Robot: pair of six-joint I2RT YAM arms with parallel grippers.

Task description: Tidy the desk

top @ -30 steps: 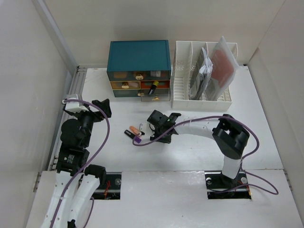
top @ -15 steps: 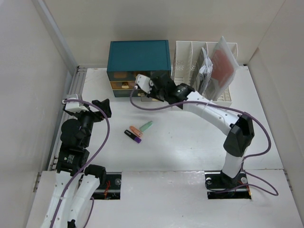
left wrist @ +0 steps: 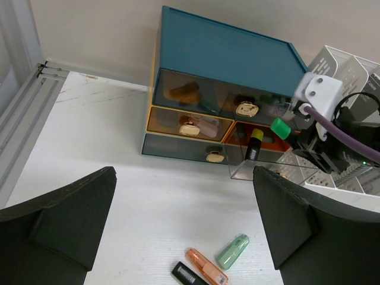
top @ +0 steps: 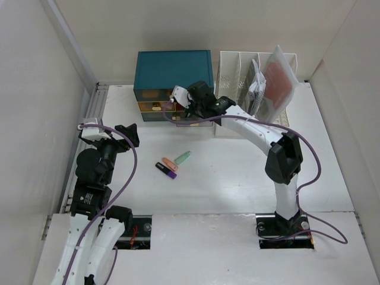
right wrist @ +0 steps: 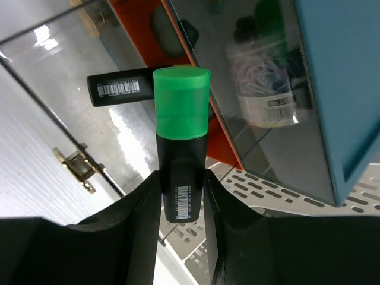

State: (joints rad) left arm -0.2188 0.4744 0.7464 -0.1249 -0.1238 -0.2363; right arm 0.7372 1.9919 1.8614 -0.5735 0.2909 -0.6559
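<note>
While the right arm stretches out to the teal cabinet (top: 173,68), the right gripper (right wrist: 181,193) pinches one green-capped marker (right wrist: 181,119). Three markers (top: 170,164) lie on the desk (top: 237,172) in front of the cabinet. The left gripper (left wrist: 184,205) hangs spread wide.

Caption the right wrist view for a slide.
Right gripper holds a green-capped highlighter above the open clear drawer, a black marker inside.

Left arm (top: 95,169) folded, jaws wide; right arm (top: 255,133) outstretched, jaws gripping marker (right wrist: 181,172).
</note>
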